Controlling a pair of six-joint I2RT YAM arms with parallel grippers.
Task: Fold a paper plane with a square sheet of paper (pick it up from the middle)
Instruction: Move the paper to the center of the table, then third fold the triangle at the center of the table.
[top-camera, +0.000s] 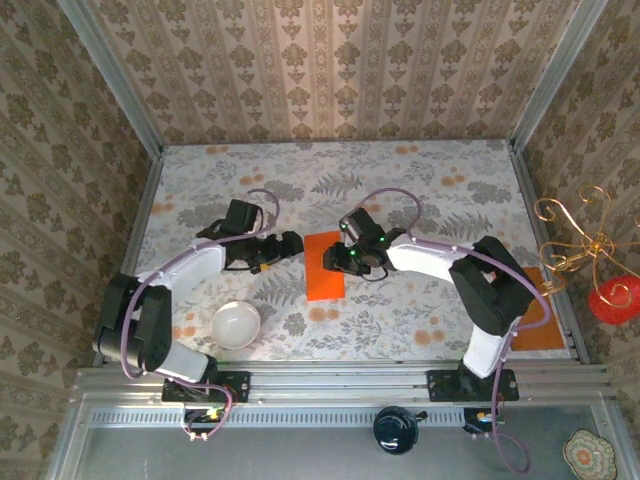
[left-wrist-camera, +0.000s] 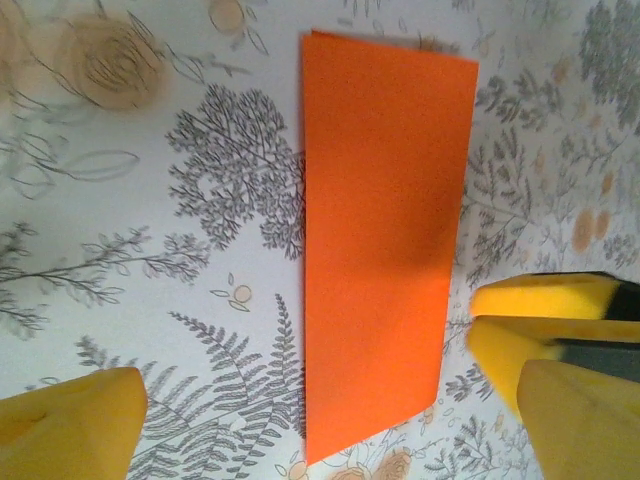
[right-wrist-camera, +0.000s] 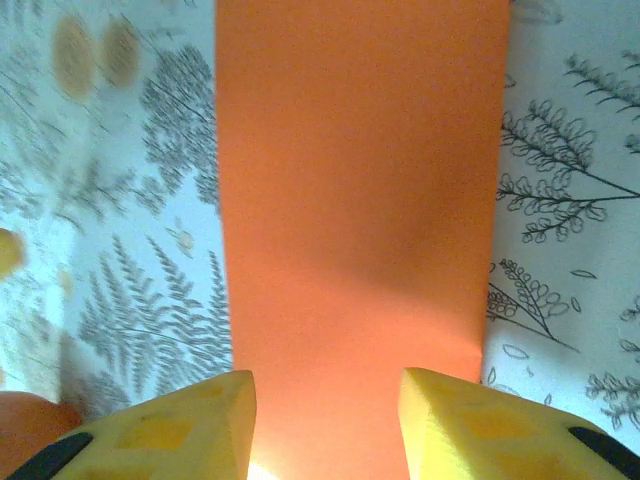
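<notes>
A: How is the right gripper (right-wrist-camera: 325, 405) set?

B: Its jaws are seen partly parted, with a clear gap, and nothing is pinched. The yellow fingers (right-wrist-camera: 190, 420) are placed over the near end of the square sheet of paper (right-wrist-camera: 360, 180). Whether the sheet is touched cannot be told.

A: And the left gripper (left-wrist-camera: 300, 390)?

B: It is spread wide and nothing is held. In its wrist view the sheet is seen at 12 to 1 o'clock from the gap. The right-hand finger is found just beside the sheet's long edge.

A: Where is the sheet placed from above?

B: It is laid flat on the patterned table (top-camera: 420, 180), between the two grippers. It is found at 3 o'clock from the left gripper (top-camera: 290, 245) and at 9 o'clock from the right gripper (top-camera: 338, 260). It is shown as a narrow rectangle, so it is judged to be folded in half.

A: How is its long axis run?

B: From 12 to 6 o'clock in the top view, across the line joining the grippers.

A: Which arm is taken as nearer?

B: The right, whose fingers are over the sheet. The left is kept just off the other long edge.
</notes>
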